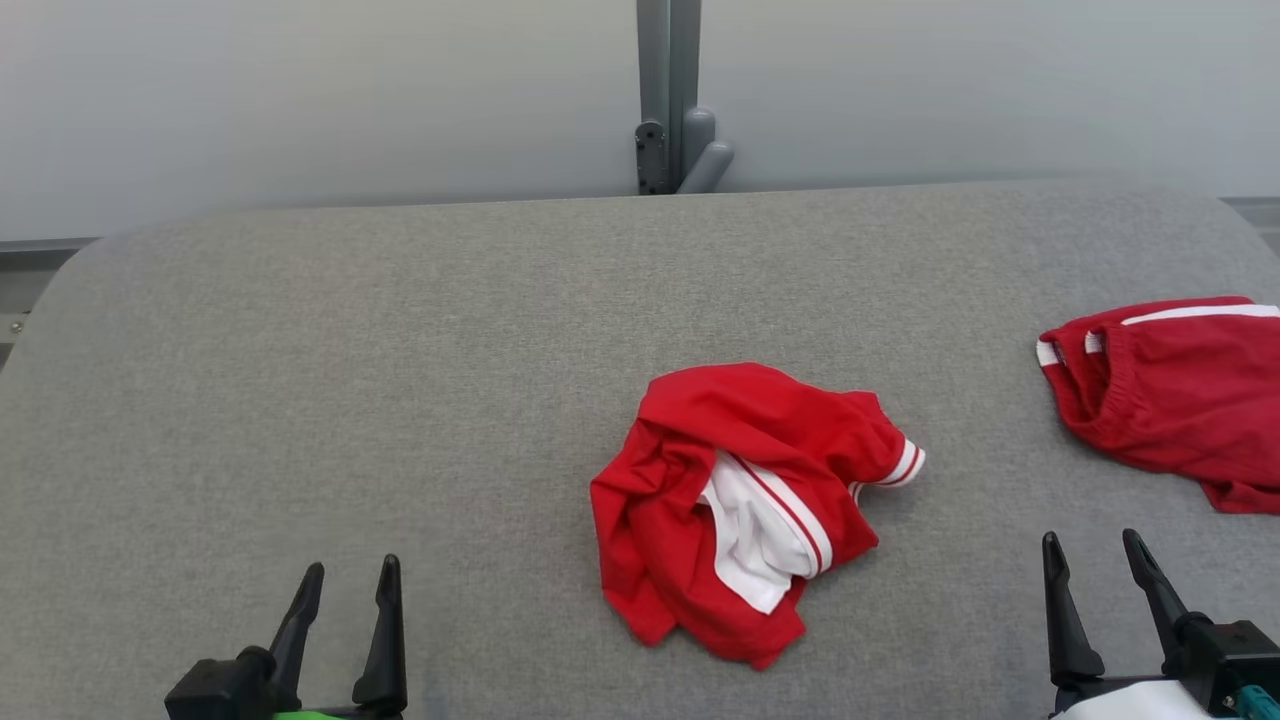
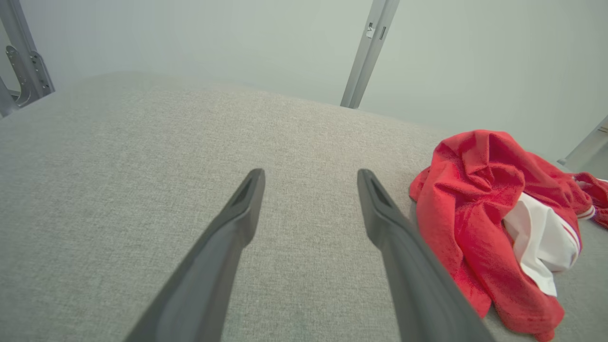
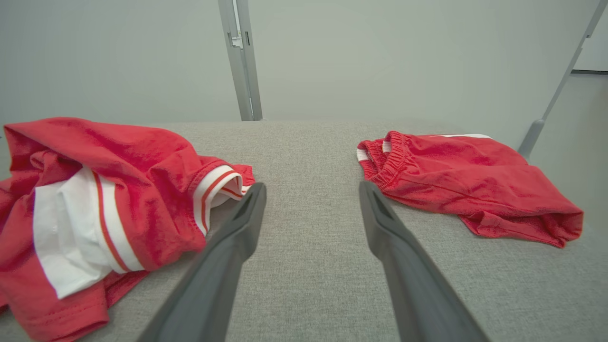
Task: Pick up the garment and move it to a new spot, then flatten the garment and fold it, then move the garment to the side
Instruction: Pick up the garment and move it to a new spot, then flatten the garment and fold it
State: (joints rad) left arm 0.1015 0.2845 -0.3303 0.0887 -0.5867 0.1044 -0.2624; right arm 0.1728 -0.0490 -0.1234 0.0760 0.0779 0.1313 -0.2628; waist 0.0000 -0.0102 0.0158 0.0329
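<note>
We see the crumpled red-and-white jersey lying just right of the middle of the grey table, with nothing touching it. Red shorts rest at the table's right edge. Our left gripper and right gripper hover over the table's near edge, jaws spread wide and empty.

On the worktop, the crumpled garment lies centre-right, toward the near edge; the shorts lie at the right edge.

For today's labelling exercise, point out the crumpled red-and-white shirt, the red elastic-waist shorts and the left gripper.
crumpled red-and-white shirt [image 1: 740, 410], head view, red upper fold.
red elastic-waist shorts [image 1: 1190, 390], head view, red middle panel.
left gripper [image 1: 352, 565], head view, midway between fingertips.
</note>
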